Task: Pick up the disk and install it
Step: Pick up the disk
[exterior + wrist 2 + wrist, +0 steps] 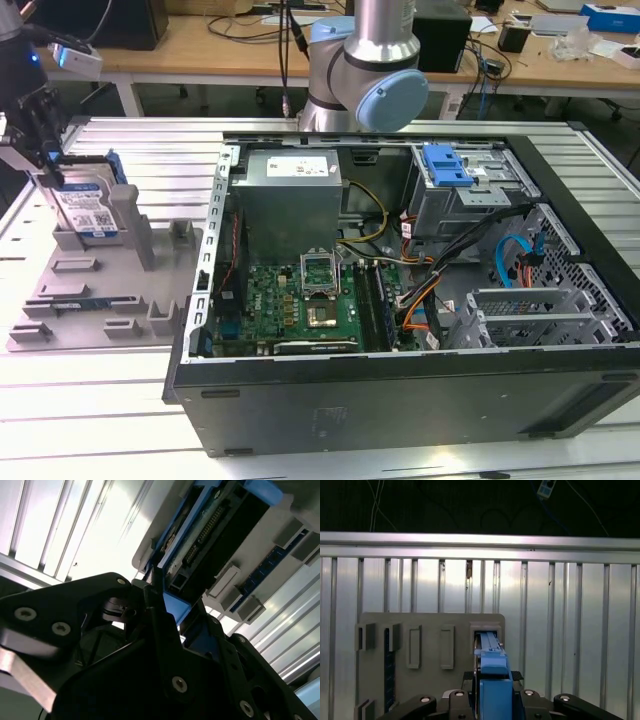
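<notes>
gripper (176,611) narrow, clamped on the blue rail of the disk (88,208) | disk upright on edge in corner slot of grey fixture (100,290) | slatted table (560,605) under fixture | open computer case (400,390) beside fixture, toward exterior view's right

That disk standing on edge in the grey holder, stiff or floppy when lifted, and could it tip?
Probably stiff: the disk looks like a metal slab in blue rails. Likely heavy for its size. Standing on edge, it could tip outside the grey holder.
</notes>
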Controlling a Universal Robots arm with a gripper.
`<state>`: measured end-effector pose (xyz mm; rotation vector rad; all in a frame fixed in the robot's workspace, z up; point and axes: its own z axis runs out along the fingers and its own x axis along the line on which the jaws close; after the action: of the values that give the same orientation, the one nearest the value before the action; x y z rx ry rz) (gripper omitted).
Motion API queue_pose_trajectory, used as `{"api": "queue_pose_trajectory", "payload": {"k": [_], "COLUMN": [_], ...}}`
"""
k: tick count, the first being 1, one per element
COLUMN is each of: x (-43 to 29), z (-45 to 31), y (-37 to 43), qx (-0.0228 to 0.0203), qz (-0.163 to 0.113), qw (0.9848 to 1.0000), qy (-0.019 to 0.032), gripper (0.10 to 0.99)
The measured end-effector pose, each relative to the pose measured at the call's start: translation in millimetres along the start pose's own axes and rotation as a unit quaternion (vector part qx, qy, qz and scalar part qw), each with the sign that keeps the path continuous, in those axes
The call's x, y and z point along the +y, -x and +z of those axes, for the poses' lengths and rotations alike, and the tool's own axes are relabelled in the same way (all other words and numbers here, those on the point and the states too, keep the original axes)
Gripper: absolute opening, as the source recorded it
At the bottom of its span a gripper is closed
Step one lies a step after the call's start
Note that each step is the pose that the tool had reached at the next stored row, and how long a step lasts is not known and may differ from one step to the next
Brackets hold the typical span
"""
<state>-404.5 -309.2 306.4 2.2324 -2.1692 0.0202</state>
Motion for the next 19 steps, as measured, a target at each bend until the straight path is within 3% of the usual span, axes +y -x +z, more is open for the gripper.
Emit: {"api": "queue_pose_trajectory", "payload": {"k": [9,15,19], "x": [0.3,0.6,0.8], "z": [-22.5,-55.9,-67.1], "y": [-0.7,-1.7,-2.0], "qx": [0.0,0.0,0.0], "qz": [0.0,0.0,0.0], "qw": [1.0,1.0,1.0], "qy": [0.0,0.0,0.0], "gripper": [0.369,0.369,0.369]}}
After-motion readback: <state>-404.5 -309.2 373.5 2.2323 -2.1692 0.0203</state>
